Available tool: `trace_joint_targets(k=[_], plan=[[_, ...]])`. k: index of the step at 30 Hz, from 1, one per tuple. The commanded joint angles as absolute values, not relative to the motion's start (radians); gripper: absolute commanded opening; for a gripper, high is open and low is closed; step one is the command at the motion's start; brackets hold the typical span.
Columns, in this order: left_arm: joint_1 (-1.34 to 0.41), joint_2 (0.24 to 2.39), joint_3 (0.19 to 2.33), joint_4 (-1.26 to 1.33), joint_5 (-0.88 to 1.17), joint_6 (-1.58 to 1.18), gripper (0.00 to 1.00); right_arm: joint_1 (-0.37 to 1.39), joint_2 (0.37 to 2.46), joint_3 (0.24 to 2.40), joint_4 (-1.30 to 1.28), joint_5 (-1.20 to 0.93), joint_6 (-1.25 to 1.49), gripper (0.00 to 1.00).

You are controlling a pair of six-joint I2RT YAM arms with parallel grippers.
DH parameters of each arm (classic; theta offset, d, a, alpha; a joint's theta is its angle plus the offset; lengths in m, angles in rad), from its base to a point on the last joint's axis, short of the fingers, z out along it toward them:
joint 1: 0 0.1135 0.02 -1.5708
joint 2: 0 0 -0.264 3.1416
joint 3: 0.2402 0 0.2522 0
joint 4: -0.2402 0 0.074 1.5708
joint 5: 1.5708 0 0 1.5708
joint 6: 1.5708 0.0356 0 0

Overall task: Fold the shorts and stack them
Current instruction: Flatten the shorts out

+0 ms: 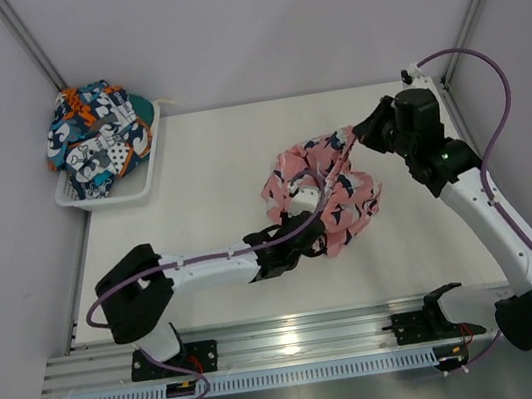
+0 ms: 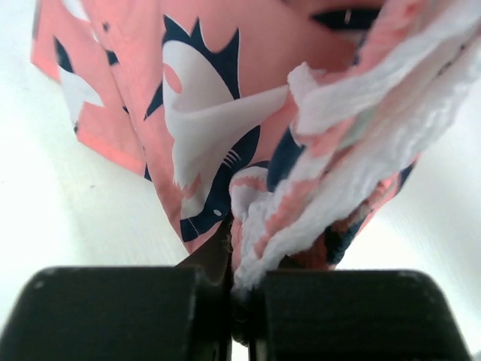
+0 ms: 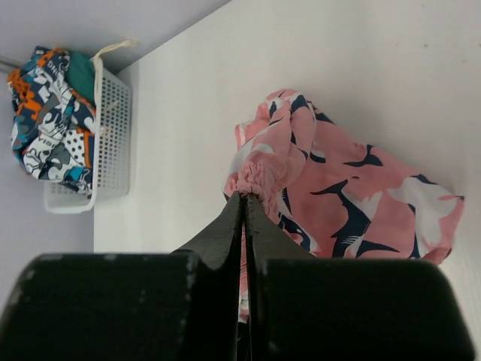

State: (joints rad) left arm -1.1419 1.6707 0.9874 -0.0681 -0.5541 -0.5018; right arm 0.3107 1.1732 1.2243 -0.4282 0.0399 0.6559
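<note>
The pink shark-print shorts (image 1: 330,189) lie bunched on the white table, right of centre. My left gripper (image 1: 305,241) is shut on their near edge; in the left wrist view its jaws pinch pink cloth and white mesh lining (image 2: 301,218). At the shorts' far right corner my right gripper (image 1: 357,136) is shut on the gathered waistband (image 3: 259,177), holding it well above the rest of the pink shorts (image 3: 353,203). The patchwork teal, orange and navy shorts (image 1: 99,135) sit heaped in a basket at the back left.
A white mesh basket (image 1: 145,173) stands at the table's back left corner, also in the right wrist view as the basket (image 3: 113,135). Grey walls close the cell on both sides. A metal rail (image 1: 298,336) runs along the near edge.
</note>
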Motion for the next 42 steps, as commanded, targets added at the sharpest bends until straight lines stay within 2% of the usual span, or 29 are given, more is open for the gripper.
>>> trace_joint_targets(k=[1, 7, 11, 16, 21, 25, 30, 34, 36, 37, 38, 39, 41, 42], plan=[[-1.152, 1.545, 0.992, -0.188, -0.592, -0.489, 0.00, 0.325, 1.177, 1.366, -0.466, 0.215, 0.712, 0.00], [-1.154, 1.316, 1.120, -0.489, -0.581, -0.396, 0.00, 0.356, 1.160, 1.541, -0.667, 0.371, 0.834, 0.00], [-1.152, 1.175, 1.328, -0.702, -0.520, -0.348, 0.00, 0.367, 1.112, 1.702, -0.794, 0.316, 0.873, 0.00], [-1.152, 1.079, 1.577, -0.949, -0.332, -0.334, 0.00, 0.370, 0.936, 1.828, -0.824, 0.242, 0.888, 0.00], [-1.154, 0.951, 1.748, -1.006, -0.118, -0.299, 0.00, 0.362, 0.729, 1.786, -0.692, 0.129, 0.884, 0.00], [-1.154, 0.922, 1.865, -1.054, -0.063, -0.278, 0.00, 0.309, 0.508, 1.602, -0.436, 0.031, 0.882, 0.00], [-1.154, 0.939, 1.852, -1.061, -0.089, -0.259, 0.00, 0.161, 0.558, 1.680, -0.529, -0.092, 0.882, 0.00], [-1.154, 0.985, 1.809, -1.056, -0.095, -0.227, 0.00, 0.095, 0.705, 1.593, -0.507, -0.610, 0.802, 0.11], [-1.154, 0.979, 1.783, -1.036, -0.075, -0.209, 0.00, 0.092, 0.716, 1.378, -0.364, -0.838, 0.799, 0.28], [-1.154, 0.963, 1.776, -1.028, -0.074, -0.204, 0.00, 0.095, 0.697, 1.292, -0.200, -0.877, 0.820, 0.37], [-1.152, 0.956, 1.766, -1.020, -0.078, -0.198, 0.00, 0.097, 0.672, 1.214, -0.130, -0.900, 0.812, 0.56], [-1.152, 0.950, 1.773, -1.019, -0.092, -0.196, 0.00, 0.104, 0.613, 1.092, -0.091, -0.891, 0.784, 0.62], [-1.154, 0.942, 1.785, -1.026, -0.107, -0.198, 0.00, 0.132, 0.566, 1.019, -0.081, -0.868, 0.688, 0.71], [-1.152, 0.945, 1.798, -1.029, -0.116, -0.199, 0.00, 0.144, 0.558, 0.975, -0.084, -0.880, 0.667, 0.72]])
